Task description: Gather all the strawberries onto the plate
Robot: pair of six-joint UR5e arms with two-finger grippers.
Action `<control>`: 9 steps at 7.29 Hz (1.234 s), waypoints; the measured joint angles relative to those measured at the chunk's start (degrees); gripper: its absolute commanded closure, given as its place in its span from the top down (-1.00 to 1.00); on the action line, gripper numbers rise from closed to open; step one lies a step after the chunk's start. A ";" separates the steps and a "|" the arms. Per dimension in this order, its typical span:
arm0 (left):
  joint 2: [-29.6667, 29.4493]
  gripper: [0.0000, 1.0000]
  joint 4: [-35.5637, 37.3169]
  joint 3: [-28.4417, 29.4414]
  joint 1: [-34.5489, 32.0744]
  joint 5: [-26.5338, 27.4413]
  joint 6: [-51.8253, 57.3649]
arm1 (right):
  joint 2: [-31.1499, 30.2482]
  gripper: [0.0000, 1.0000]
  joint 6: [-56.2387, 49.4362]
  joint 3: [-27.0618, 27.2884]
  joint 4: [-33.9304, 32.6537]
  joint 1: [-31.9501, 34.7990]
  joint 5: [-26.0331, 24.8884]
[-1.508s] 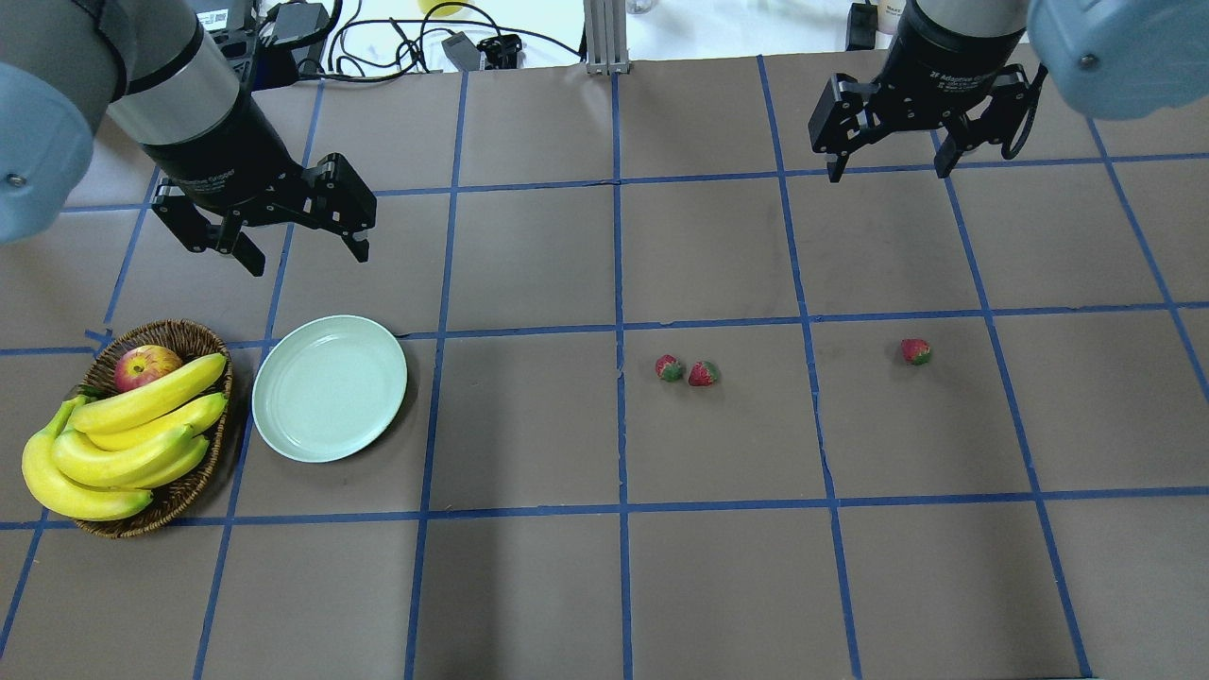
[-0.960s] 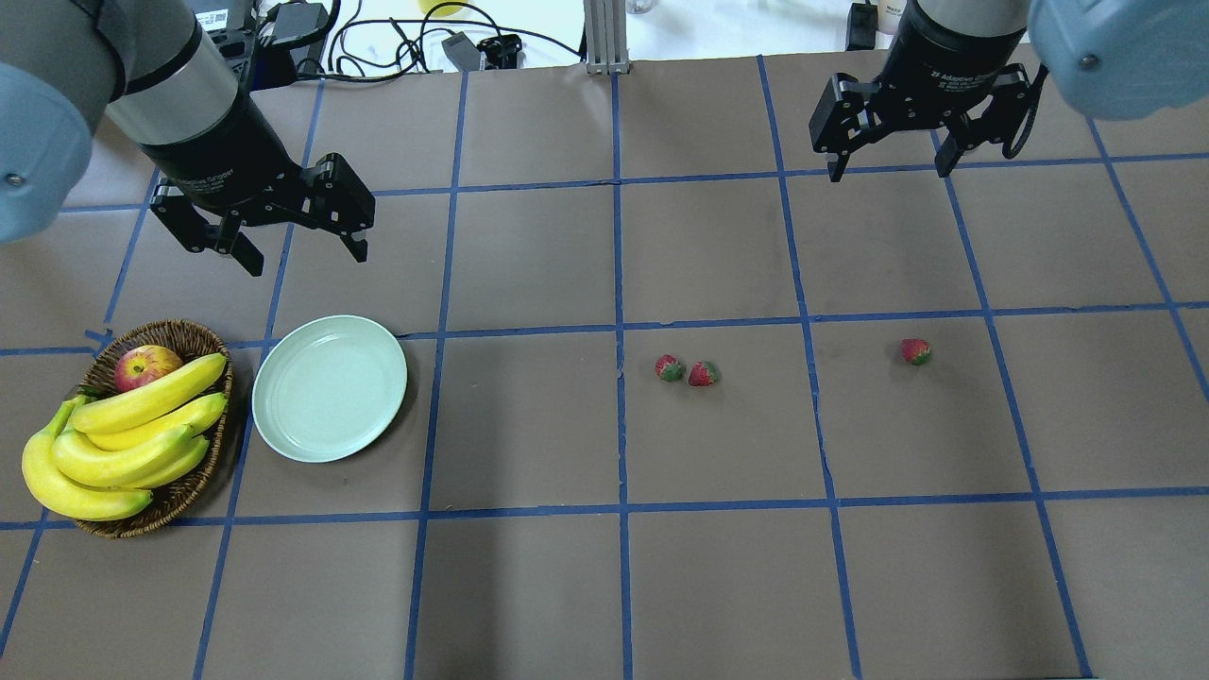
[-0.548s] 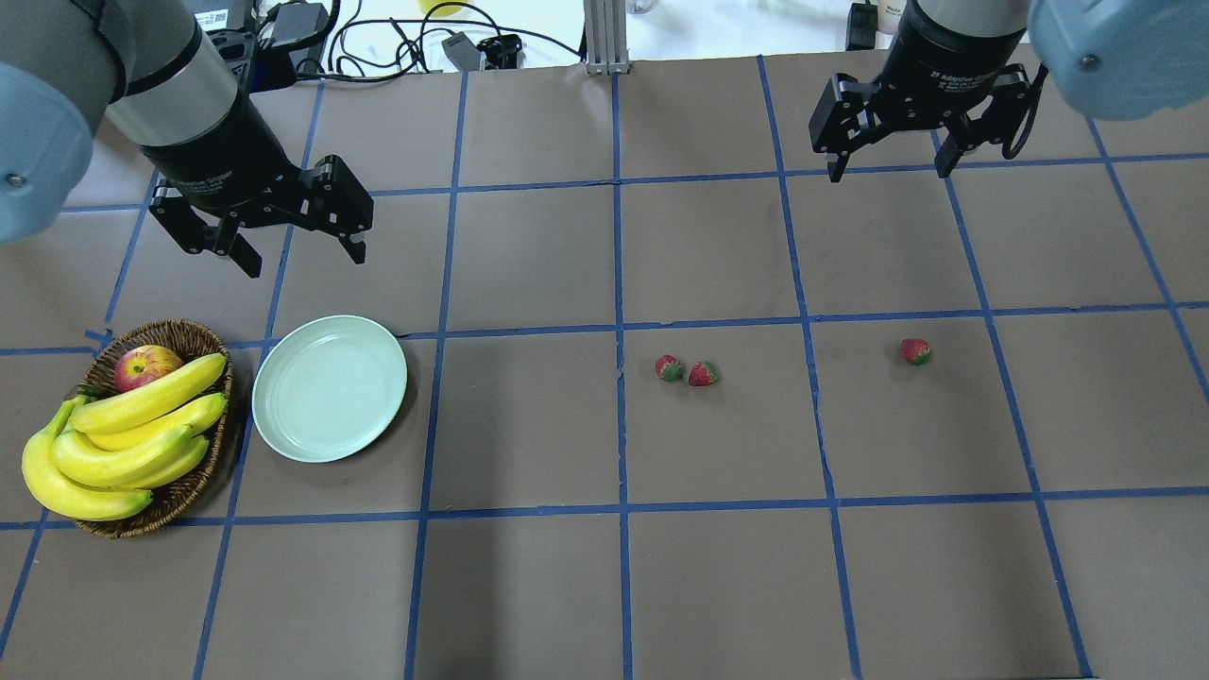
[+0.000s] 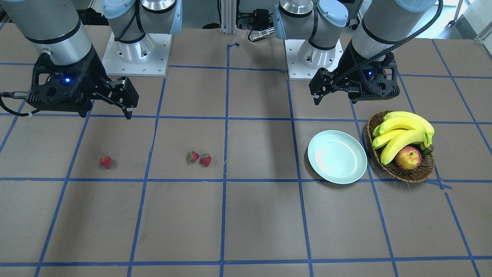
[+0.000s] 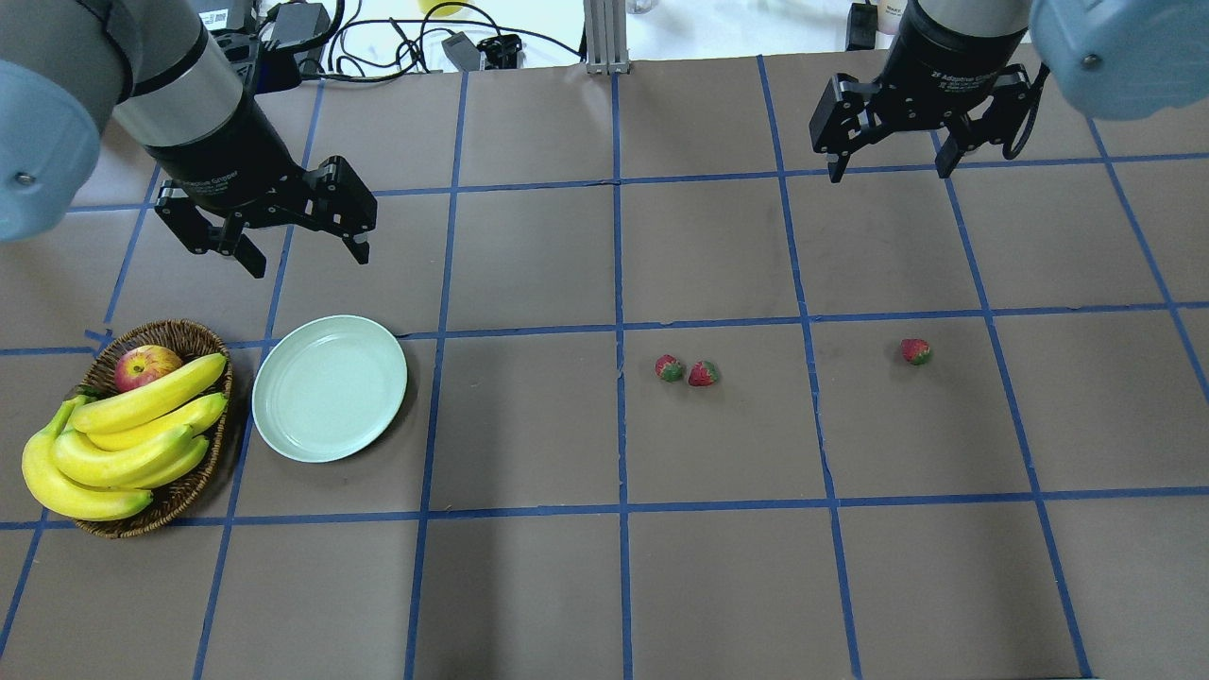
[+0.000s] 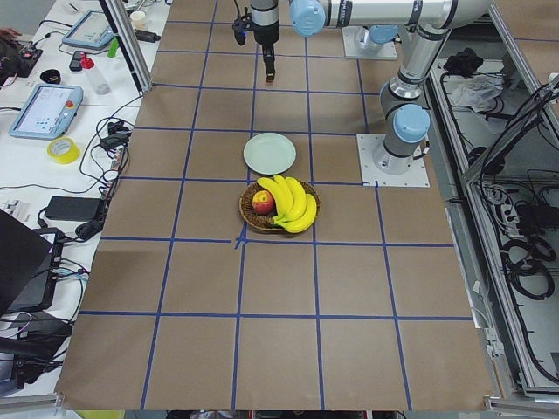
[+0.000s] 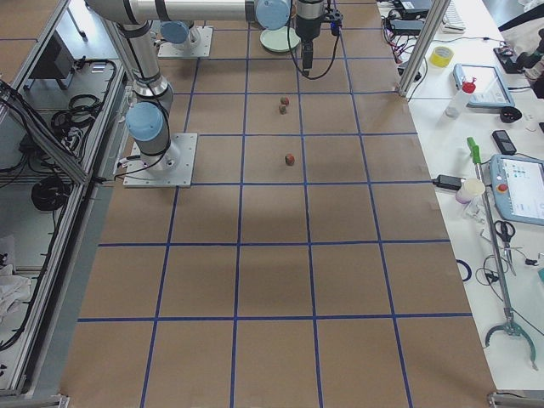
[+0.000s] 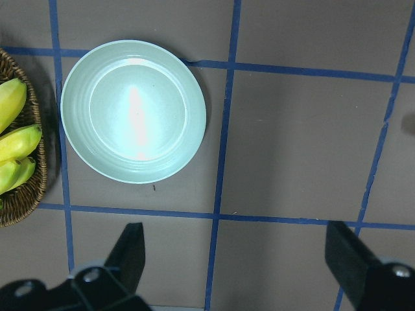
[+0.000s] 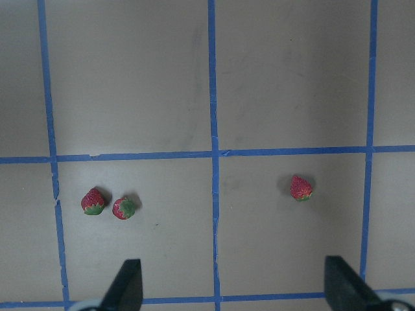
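Three strawberries lie on the brown table: two close together point(image 5: 670, 368) point(image 5: 703, 374) near the middle and one point(image 5: 915, 351) further right. All three show in the right wrist view point(image 9: 93, 201) point(image 9: 124, 207) point(image 9: 301, 188). The mint plate point(image 5: 329, 388) sits empty at the left, and also shows in the left wrist view point(image 8: 133, 110). My left gripper point(image 5: 307, 260) is open and empty, raised behind the plate. My right gripper point(image 5: 888, 175) is open and empty, raised well behind the single strawberry.
A wicker basket point(image 5: 179, 335) with bananas point(image 5: 132, 425) and an apple point(image 5: 146, 365) stands just left of the plate. Cables and boxes point(image 5: 378, 42) lie beyond the table's far edge. Blue tape lines grid the table.
My left arm has barely moved. The right arm, strawberries and plate have not moved.
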 measured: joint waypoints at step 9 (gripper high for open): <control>-0.50 1.00 0.40 0.06 -0.26 -0.14 0.09 | 13.05 1.00 4.09 -1.88 -10.34 7.94 3.50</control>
